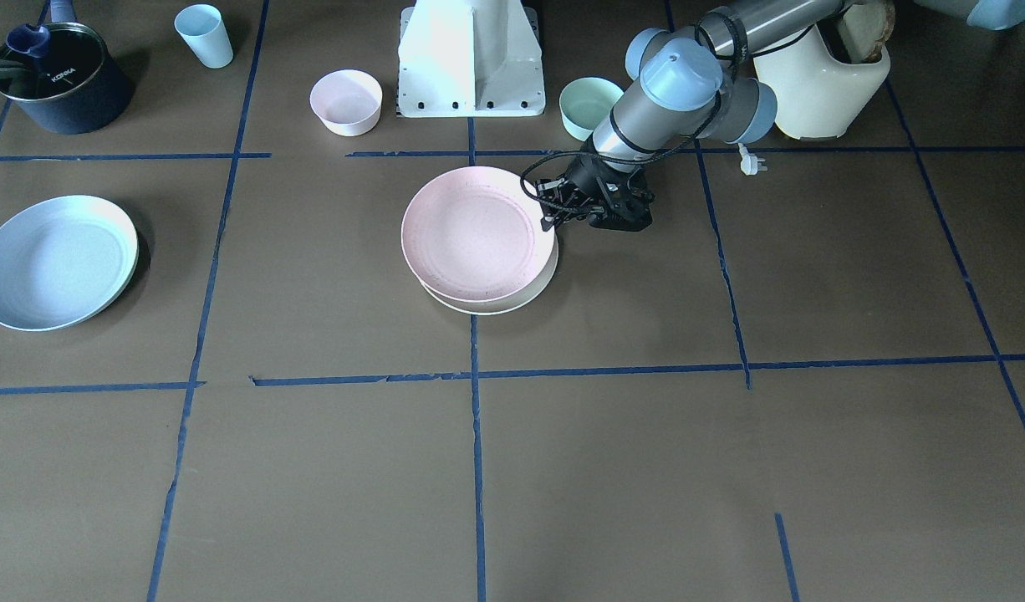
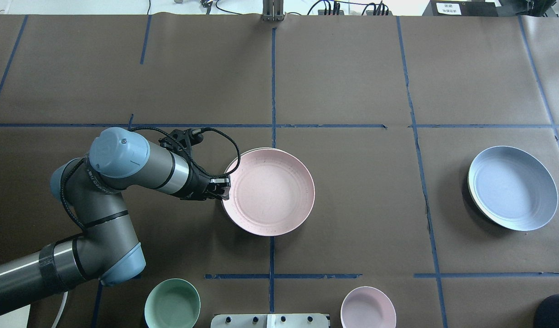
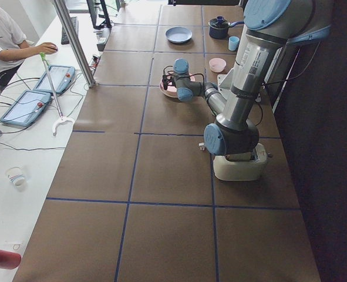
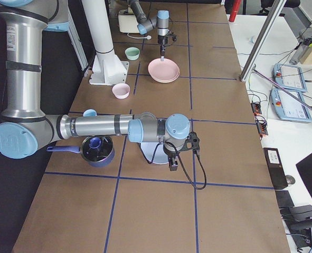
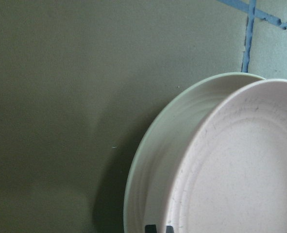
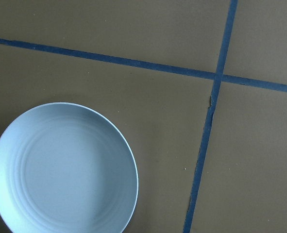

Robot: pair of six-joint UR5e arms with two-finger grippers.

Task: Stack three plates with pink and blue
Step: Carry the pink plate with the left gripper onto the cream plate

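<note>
Cream plate (image 1: 512,306) mostly hidden under pink plate (image 1: 471,234) (left gripper (image 2: 224,188) grip unclear).

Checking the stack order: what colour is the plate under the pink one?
The bottom plate is cream, clearest in the left wrist view.

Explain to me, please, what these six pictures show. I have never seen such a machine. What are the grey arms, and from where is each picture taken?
These are two robot arms at one table. Four fixed cameras look from above, from across the table and from both ends. Two more sit on the wrists and look down. The left gripper is at the rim of the pink plate and seems to pinch it. That plate lies off-centre on the cream plate. The blue plate lies alone, apart. The right gripper hangs near it; I cannot tell whether it is open. A mint bowl, a pink bowl, a cup and a dark pot also stand there.
</note>
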